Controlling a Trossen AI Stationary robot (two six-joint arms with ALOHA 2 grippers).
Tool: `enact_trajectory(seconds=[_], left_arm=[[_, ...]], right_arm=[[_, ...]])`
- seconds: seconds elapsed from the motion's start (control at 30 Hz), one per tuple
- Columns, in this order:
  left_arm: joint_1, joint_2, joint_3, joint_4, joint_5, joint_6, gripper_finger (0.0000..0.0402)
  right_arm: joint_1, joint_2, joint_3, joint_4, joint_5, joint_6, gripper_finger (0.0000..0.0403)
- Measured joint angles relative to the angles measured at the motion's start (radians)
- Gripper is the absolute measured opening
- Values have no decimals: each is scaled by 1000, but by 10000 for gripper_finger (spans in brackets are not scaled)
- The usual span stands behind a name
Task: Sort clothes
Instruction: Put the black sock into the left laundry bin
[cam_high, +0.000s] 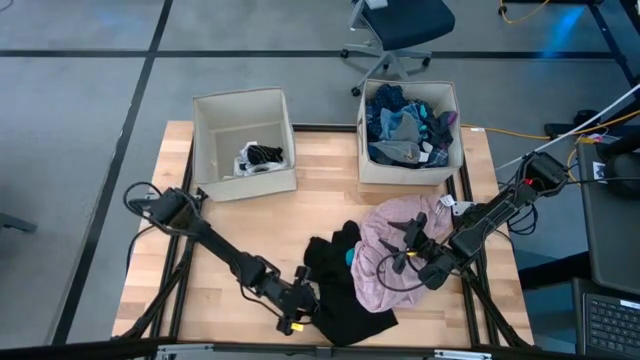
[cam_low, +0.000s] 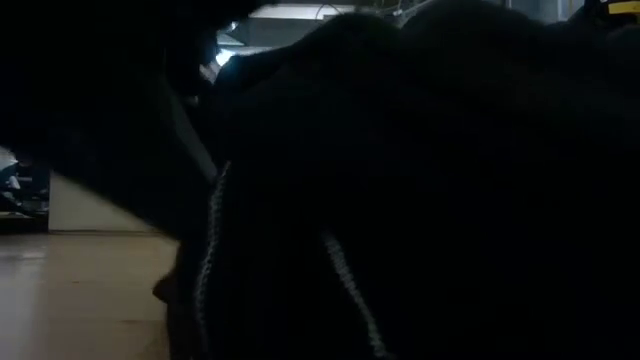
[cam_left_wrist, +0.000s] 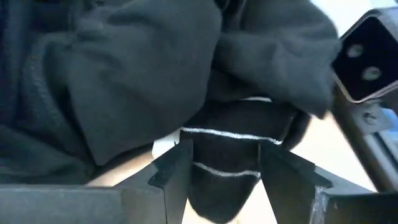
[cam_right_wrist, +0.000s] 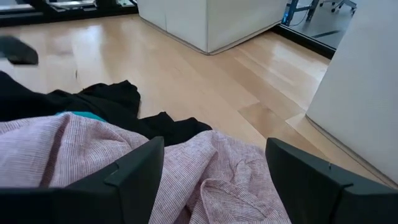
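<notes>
A black garment (cam_high: 345, 290) lies heaped on the table's near middle, partly under a pale pink garment (cam_high: 400, 250) to its right. My left gripper (cam_high: 303, 298) is at the black garment's left edge, part open around a black fold with white stitch lines (cam_left_wrist: 230, 134). My right gripper (cam_high: 404, 250) is open just over the pink garment (cam_right_wrist: 205, 174), its fingers to either side of a rumpled part. Whether they touch the cloth I cannot tell. The low view is filled by dark cloth (cam_low: 420, 180). My left gripper has a bunched fold of the black garment, the part with the white stitch lines (cam_left_wrist: 227, 168), between its two fingers. The fingers come at a slant from the table's left. The rest of the garment lies heaped on the table beyond the fingers.
Two beige fabric boxes stand at the table's far side: the left one (cam_high: 215, 150) holds a few black and white pieces, the right one (cam_high: 452, 105) is full of blue garments. Bare wood (cam_high: 320, 205) lies between the boxes and the heap. An office chair (cam_high: 400, 25) stands beyond the table.
</notes>
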Motion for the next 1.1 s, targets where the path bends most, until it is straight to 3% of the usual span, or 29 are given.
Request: enact_trajectory(seconds=[0.17, 0.43, 0.7, 0.93, 1.1], left_arm=[[0, 38, 0, -1, -1, -23, 152], [0, -1, 1, -93, 8, -53, 13], [-2, -219, 0, -347, -55, -78, 10], [19, -469, 0, -456, -320, 74, 12], [76, -622, 0, -454, -445, 236, 14]], right_arm=[[0, 0, 0, 0, 10, 7, 280], [0, 0, 0, 15, 31, 7, 280], [0, 0, 0, 15, 26, 3, 280], [0, 1, 0, 18, 26, 5, 280], [0, 1, 0, 17, 40, -8, 280]])
